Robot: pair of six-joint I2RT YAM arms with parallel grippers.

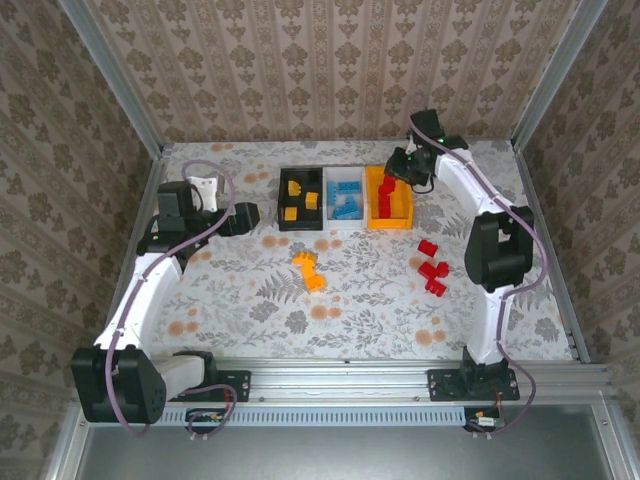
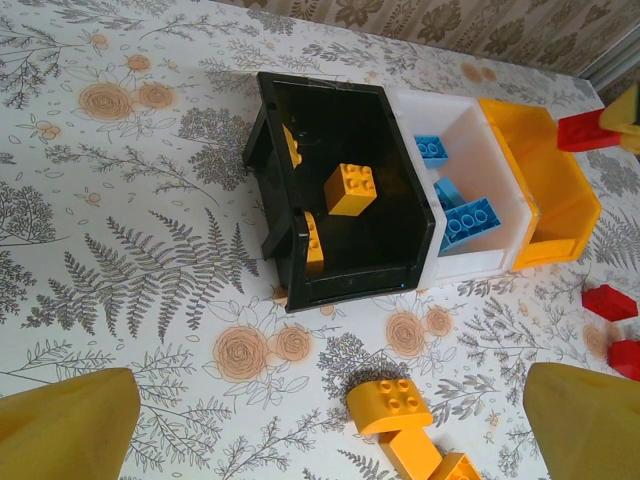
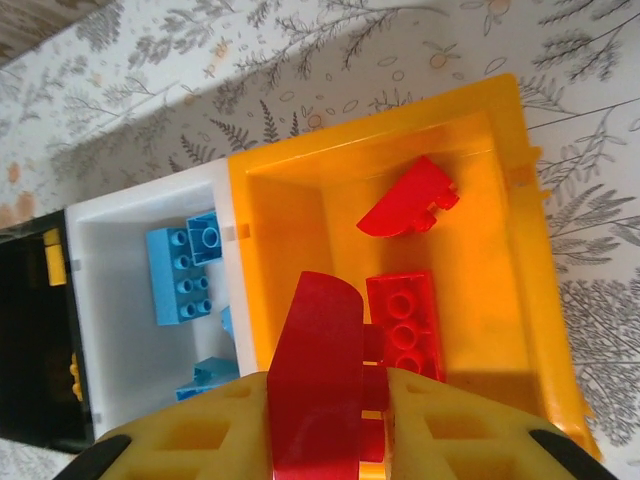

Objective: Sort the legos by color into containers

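Three joined containers stand in a row at the back: black (image 1: 283, 200), white (image 1: 345, 173), orange-yellow (image 1: 408, 208). Yellow legos (image 2: 350, 190) lie in the black bin (image 2: 330, 125), blue ones (image 2: 465, 222) in the white bin (image 2: 465, 120). My right gripper (image 3: 325, 425) is shut on a red lego (image 3: 315, 360) above the orange-yellow bin (image 3: 280, 230), which holds red legos (image 3: 405, 322). My left gripper (image 2: 330, 440) hangs open over the table, near some loose yellow-orange legos (image 2: 390, 405). Loose red legos (image 1: 432, 268) lie right of centre.
The table has a flowered cloth, papered walls and metal posts around it. The loose yellow-orange legos (image 1: 308, 270) lie in front of the bins. The left arm's cable (image 1: 215, 225) loops over the table's left part.
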